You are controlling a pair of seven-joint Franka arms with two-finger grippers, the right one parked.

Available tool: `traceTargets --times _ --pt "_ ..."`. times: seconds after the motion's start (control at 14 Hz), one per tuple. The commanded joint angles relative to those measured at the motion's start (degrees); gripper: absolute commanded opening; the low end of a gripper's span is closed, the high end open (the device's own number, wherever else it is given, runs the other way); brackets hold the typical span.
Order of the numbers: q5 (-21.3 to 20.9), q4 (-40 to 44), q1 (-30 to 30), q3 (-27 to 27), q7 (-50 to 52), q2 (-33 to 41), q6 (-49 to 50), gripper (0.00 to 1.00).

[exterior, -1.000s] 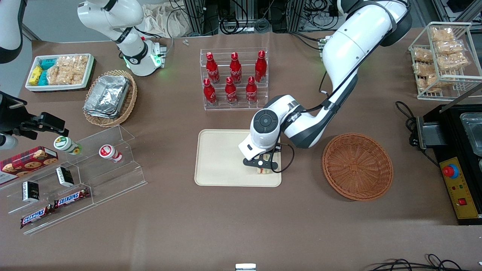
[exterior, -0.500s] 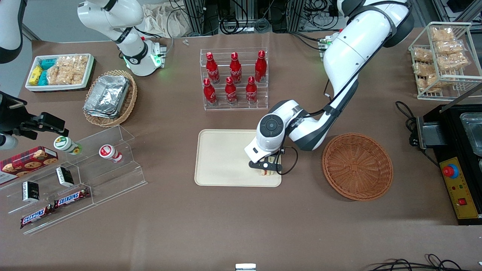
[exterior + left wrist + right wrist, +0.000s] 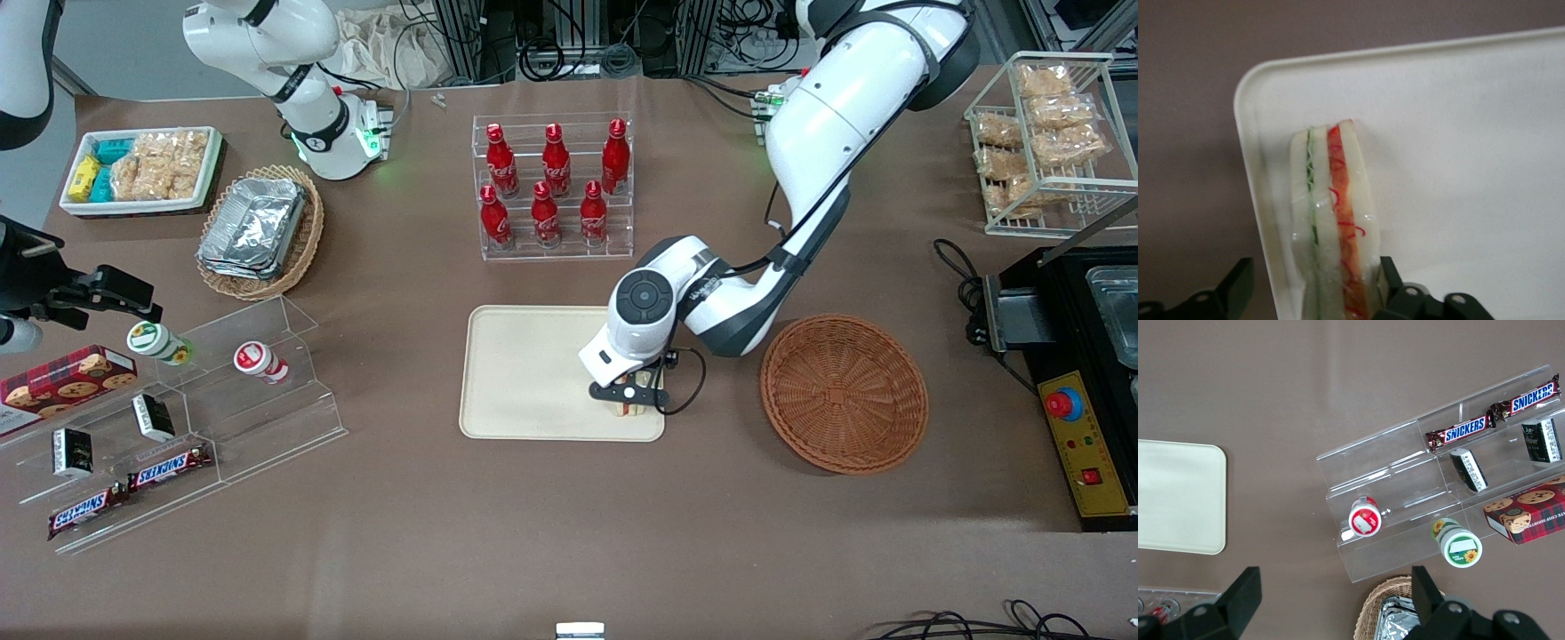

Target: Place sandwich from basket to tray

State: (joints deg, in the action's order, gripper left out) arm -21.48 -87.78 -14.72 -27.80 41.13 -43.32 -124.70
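Cream-beige tray on the brown counter, with the claw low over its corner nearest the basket. The sandwich stands on edge on the tray directly between the claw's fingers, close to the tray's rim. The basket, just off to the side of the claw toward the working arm's end of the counter, is bare of any sandwich.

Claw state: fingers parted wider than the wedge. In the wrist view one finger sits against or just beside the red-filling face; the other stands clear of the pale bread face with a visible gap. Judged not to be gripping; the sandwich appears to rest on the tray under its own weight.

Handling assessment: the item is judged light and soft. White bread under clear wrap will compress and mark under a hard squeeze, and the film is likely slippery. The proper hold is across the two broad bread faces, low on the wedge, with light pressure only; a grip on the filling edge would crush it.

Risk: the wedge stands on a narrow edge near the rim. A sideways brush from either finger on withdrawal could topple it or push it off the tray. A straight upward retreat is advised.

Task status: judged essentially complete, pending clearance of the claw.
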Motion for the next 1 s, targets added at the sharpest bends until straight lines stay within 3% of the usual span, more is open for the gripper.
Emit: traceTargets --times 0.0,0.21,0.5,0.93 --pt "-0.3 -0.8 2.1 -0.4 1.1 5.4 2.1 1.00" --pt "0.5 -1.3 4.9 -0.8 0.1 12.9 10.7 1.00" --pt "12.8 -7.5 12.2 -0.9 -5.5 24.7 14.6 1.00" --pt "14.4 -7.8 18.4 -0.7 -12.1 30.6 18.7 1.00"
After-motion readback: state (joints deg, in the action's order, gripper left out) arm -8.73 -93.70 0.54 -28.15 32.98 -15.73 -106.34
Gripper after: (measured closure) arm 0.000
